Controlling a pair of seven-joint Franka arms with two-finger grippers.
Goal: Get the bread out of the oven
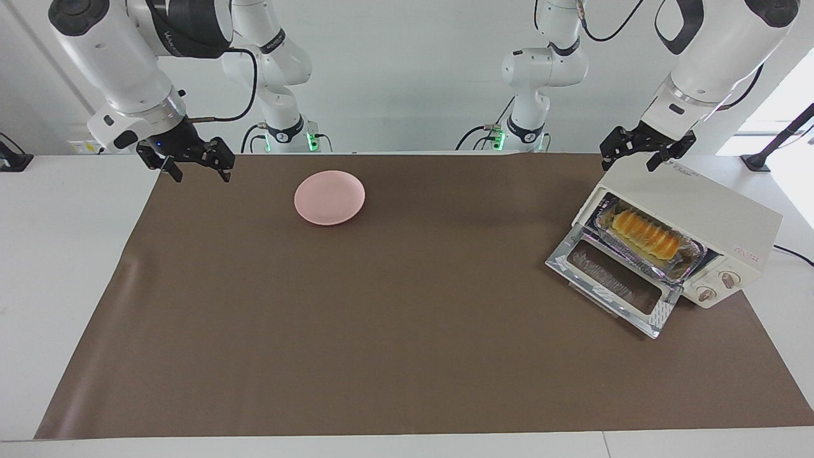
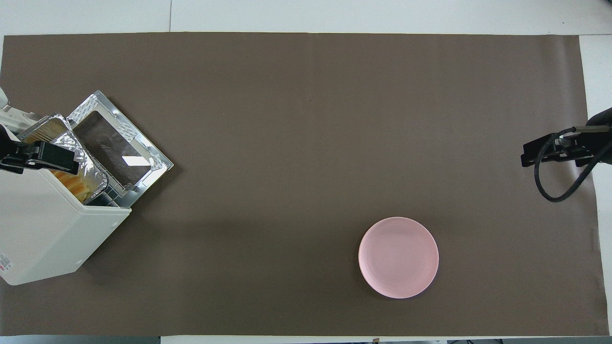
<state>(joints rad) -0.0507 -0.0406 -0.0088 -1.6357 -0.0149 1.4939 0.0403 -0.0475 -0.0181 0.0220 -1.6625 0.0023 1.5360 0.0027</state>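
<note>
At the left arm's end of the table I log the oven (image 1: 696,219), cream-white, door (image 1: 613,283) dropped open flat on the brown mat (image 1: 407,331), two knobs (image 1: 718,286) beside the opening. Inside it: a foil tray (image 1: 690,261) on the rack, and in the tray the bread (image 1: 643,235), golden and ridged, lying lengthwise along the opening. From overhead I see only a sliver of the loaf under the oven's top edge. Left gripper (image 1: 647,156): in the air over the oven's open front, above the foil tray, fingers spread wide, holding nothing. Right gripper (image 1: 198,166): in the air over the mat's edge at the right arm's end of the table, fingers wide, holding nothing. Pink plate (image 1: 329,197): bare, on the mat, nearer the robots than the mat's middle, well apart from the oven, toward the right arm's end.
</note>
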